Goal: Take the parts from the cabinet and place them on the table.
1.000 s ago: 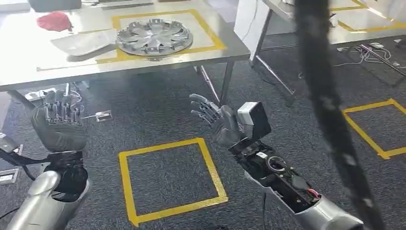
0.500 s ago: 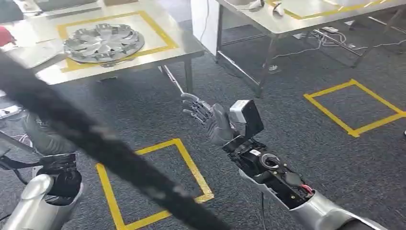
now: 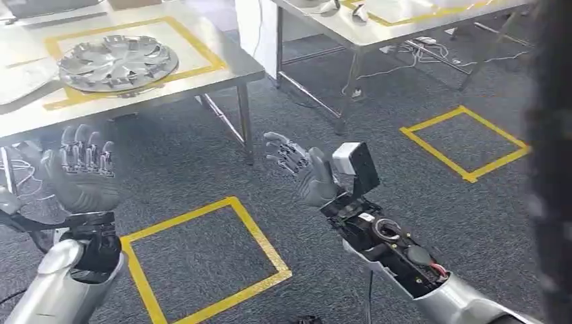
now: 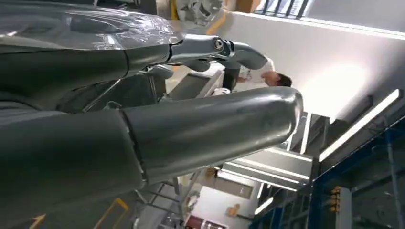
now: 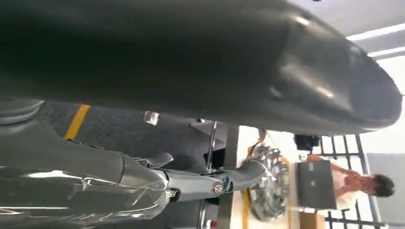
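The left hand (image 3: 82,172) is raised in front of the robot with its fingers (image 3: 86,150) upright and spread, palm turned toward the robot, and nothing in it. The right hand (image 3: 305,170) reaches forward over the floor, its fingers (image 3: 283,154) fanned apart and slightly bent, also holding nothing. Behind that hand the forearm's casing is open, showing dark inner parts and a white-faced box at the wrist.

Under both hands lies dark grey carpet (image 3: 378,169). A square of yellow floor tape (image 3: 202,260) is marked out between the two arms, and a second yellow square (image 3: 465,138) sits well apart, off to the robot's right.

Beyond the left hand stands a metal table (image 3: 222,71). On it a silver wheel cover (image 3: 118,62) lies flat inside a yellow taped rectangle (image 3: 199,42), near the table's front edge and toward its right corner. Just beside it, toward the table's left end, lies a flat pale grey sheet part (image 3: 20,71). The right wrist view shows the same wheel cover (image 5: 270,183) on the table, with a person (image 5: 363,183) and a laptop (image 5: 315,183) beyond it.

A second metal table (image 3: 378,27) stands farther back on the right, with white cables (image 3: 411,57) trailing on the carpet beneath it. A blurred dark shape (image 3: 550,169) runs down the right edge of the head view; what it is cannot be told.
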Robot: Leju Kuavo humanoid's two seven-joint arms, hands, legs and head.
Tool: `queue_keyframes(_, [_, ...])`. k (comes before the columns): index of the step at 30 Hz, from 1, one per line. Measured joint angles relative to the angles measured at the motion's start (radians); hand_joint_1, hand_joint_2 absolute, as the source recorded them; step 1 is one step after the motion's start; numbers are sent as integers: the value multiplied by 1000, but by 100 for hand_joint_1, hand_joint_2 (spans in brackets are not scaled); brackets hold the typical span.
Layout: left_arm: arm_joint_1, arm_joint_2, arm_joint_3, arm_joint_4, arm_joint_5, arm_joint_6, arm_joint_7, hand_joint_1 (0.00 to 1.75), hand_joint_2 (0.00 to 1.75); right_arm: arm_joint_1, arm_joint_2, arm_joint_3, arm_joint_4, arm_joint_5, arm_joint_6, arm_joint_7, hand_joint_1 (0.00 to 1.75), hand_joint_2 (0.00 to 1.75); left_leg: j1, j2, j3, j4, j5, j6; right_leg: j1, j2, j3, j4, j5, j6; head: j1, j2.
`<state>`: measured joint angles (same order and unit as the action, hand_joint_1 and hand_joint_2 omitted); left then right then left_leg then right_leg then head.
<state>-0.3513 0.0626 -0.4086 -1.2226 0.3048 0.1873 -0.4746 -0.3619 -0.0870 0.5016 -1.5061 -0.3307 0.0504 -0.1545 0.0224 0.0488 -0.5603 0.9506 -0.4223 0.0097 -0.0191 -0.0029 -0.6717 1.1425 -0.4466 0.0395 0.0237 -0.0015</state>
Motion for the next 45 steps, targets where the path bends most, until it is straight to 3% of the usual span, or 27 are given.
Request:
queue_keyframes(1, [-1, 0, 0, 0, 0, 0, 0, 0, 0, -2, 0, 0, 0, 0, 0, 0, 0, 0, 0, 8, 5, 1, -4, -4, 0, -20, 48, -95, 44, -3, 4, 0])
queue_keyframes(2, [-2, 0, 0, 0, 0, 0, 0, 0, 0, -3, 0, 0, 0, 0, 0, 0, 0, 0, -3, 15, 7, 1, -7, -10, 4, -62, 75, -158, 53, -7, 11, 0])
queue_keyframes(3, [-3, 0, 0, 0, 0, 0, 0, 0, 0, -5, 0, 1, 0, 0, 0, 0, 0, 0, -11, 20, 5, 6, -10, -15, 19, -68, 85, -177, 47, -12, 16, 0])
queue_keyframes(7, [-3, -1, 0, 0, 0, 0, 0, 0, 0, 0, 0, 0, -3, 0, 0, 0, 0, 0, -11, 61, 10, 3, -21, -35, 14, -24, 84, -185, 50, -41, 1, 0])
queue_keyframes(9, [-4, -1, 0, 0, 0, 2, 0, 0, 0, -2, 0, 0, -5, 0, 0, -1, 0, 0, -4, -13, -21, 87, -79, -39, 11, -8, 85, -189, 55, -52, -10, 0])
queue_keyframes(11, [3, 0, 0, 0, 0, 4, 0, 0, 0, 3, 0, 1, -5, 0, 0, -1, 0, 0, -5, -41, -112, 273, -158, -40, 12, 13, 83, -189, 56, -60, -26, 0])
queue_keyframes(12, [7, 0, 0, 0, 1, 7, 0, 0, 0, 7, 0, 1, -5, 0, 0, 0, 0, 0, -5, -44, -145, 332, -170, -41, 13, 25, 82, -189, 56, -60, -31, 0])
queue_keyframes(14, [10, 0, 0, 0, 2, 11, 4, 0, 0, 12, 0, 1, -5, 0, -1, 0, 0, 0, -5, -44, -142, 301, -127, -38, 14, 47, 83, -187, 56, -60, -33, 0])
queue_keyframes(16, [9, 0, 0, 0, 2, 12, 4, 0, 0, 12, 0, 1, -5, 0, -3, 0, 0, 0, -4, -59, -65, 129, -31, -30, 13, 69, 85, -183, 55, -59, -41, 0])
queue_keyframes(17, [9, 1, 0, 0, 2, 12, 4, 0, 0, 12, 0, 1, -5, 0, -4, 0, 0, 0, -2, -90, -26, 44, 2, -26, 12, 79, 84, -182, 54, -56, -45, 0])
queue_keyframes(18, [8, 1, 0, 0, 2, 12, 4, 0, 0, 12, 0, 1, -5, 0, -5, 0, 0, 0, -1, -106, -13, 13, -7, -26, 20, 88, 77, -176, 51, -50, -49, 0])
queue_keyframes(22, [8, 0, 0, -1, 3, 15, 5, 0, 0, 15, 0, 0, -7, 0, -5, 0, 0, 0, -1, -72, -10, 8, 1, -10, 13, 115, 70, -183, 58, -25, -42, 0])
queue_keyframes(23, [7, -1, 0, -3, 3, 17, 7, 0, 0, 16, 0, -1, -7, 0, -6, 0, 0, 0, 2, -62, -6, 2, 4, -5, 14, 83, 69, -168, 46, -22, -42, 0])
queue_keyframes(24, [8, -4, 0, -6, 4, 18, 7, 0, 0, 13, 0, -1, -7, 2, -6, 0, 0, 0, 2, -57, -4, 0, 3, 1, 16, 42, 49, -119, 10, -15, -24, 0])
queue_keyframes(25, [8, -4, 0, -6, 4, 20, 7, 0, 0, 12, 0, -1, -8, 2, -6, 0, 0, 0, 0, -48, -3, 0, 3, 4, 13, 24, 11, -35, -34, -9, -15, 0])
queue_keyframes(27, [13, -3, 0, -6, 6, 21, 7, 0, 0, 16, 0, 0, -7, 2, -5, 0, 0, 0, -2, -30, -3, 1, 1, 5, 7, 12, -63, 123, -94, -1, -12, 0])
queue_keyframes(28, [15, -3, 0, -6, 7, 22, 7, 0, 0, 18, 0, 0, -7, 1, -5, 0, 0, 0, -2, -22, -3, 1, 0, 6, 5, 10, -76, 149, -94, 1, -9, 0])
queue_keyframes(29, [17, -3, 0, -6, 8, 23, 7, 0, 0, 18, 0, 0, -7, 2, -5, 0, 0, 0, -2, -14, -1, 1, -2, 4, 3, 9, -64, 123, -70, 2, -5, 0])
queue_keyframes(30, [17, -3, 0, -6, 10, 24, 7, 0, 0, 18, 0, -1, -7, 2, -4, 0, 0, 0, -1, -6, 2, 2, -5, 1, 2, 6, -28, 53, -28, 1, 1, 0])
queue_keyframes(32, [17, -3, 0, -8, 10, 27, 7, 0, 0, 17, 0, 0, -8, 2, -1, 0, 0, 0, -1, 9, 12, 3, -12, -8, 3, -30, 71, -139, 59, -5, 11, 0])
queue_keyframes(33, [17, -3, 0, -9, 10, 29, 7, 0, 0, 16, 0, 0, -8, 2, -2, 0, 0, 0, -10, 14, 13, 3, -16, -13, 16, -64, 88, -171, 43, -8, 15, 0])
queue_keyframes(34, [17, -3, 0, -11, 10, 29, 7, 0, 0, 13, 0, 0, -10, 2, -2, 0, 0, 0, -12, 20, 12, 6, -17, -16, 18, -56, 85, -180, 45, -21, 15, 0])
queue_keyframes(37, [19, -3, 0, -13, 10, 29, 8, 0, 0, 14, 0, 0, -11, 2, -2, 0, 0, 0, -12, 53, 20, -1, -20, -31, 21, -25, 81, -180, 47, -39, 4, 0])
queue_keyframes(39, [18, -2, 0, -15, 10, 29, 8, 0, 0, 10, 1, 0, -13, 2, -1, 0, 0, 0, -5, -5, 2, 51, -63, -39, 14, -8, 88, -191, 53, -53, -3, 0])
queue_keyframes(42, [24, 1, 0, -16, 10, 33, 8, 0, 0, 13, 3, 1, -13, 2, 0, 0, 0, 0, -5, -43, -124, 301, -171, -41, 15, 19, 83, -190, 55, -62, -26, 0])
queue_keyframes(43, [27, 2, 0, -16, 10, 34, 10, 0, 0, 15, 2, 1, -13, 2, 0, 2, 0, 0, -5, -44, -148, 340, -172, -42, 16, 30, 83, -190, 55, -63, -29, 0])
queue_keyframes(45, [29, 2, 0, -16, 10, 37, 13, 0, 0, 16, 2, 1, -13, 1, 0, 3, 0, 0, -5, -44, -125, 271, -110, -39, 16, 52, 84, -188, 55, -62, -32, 0])
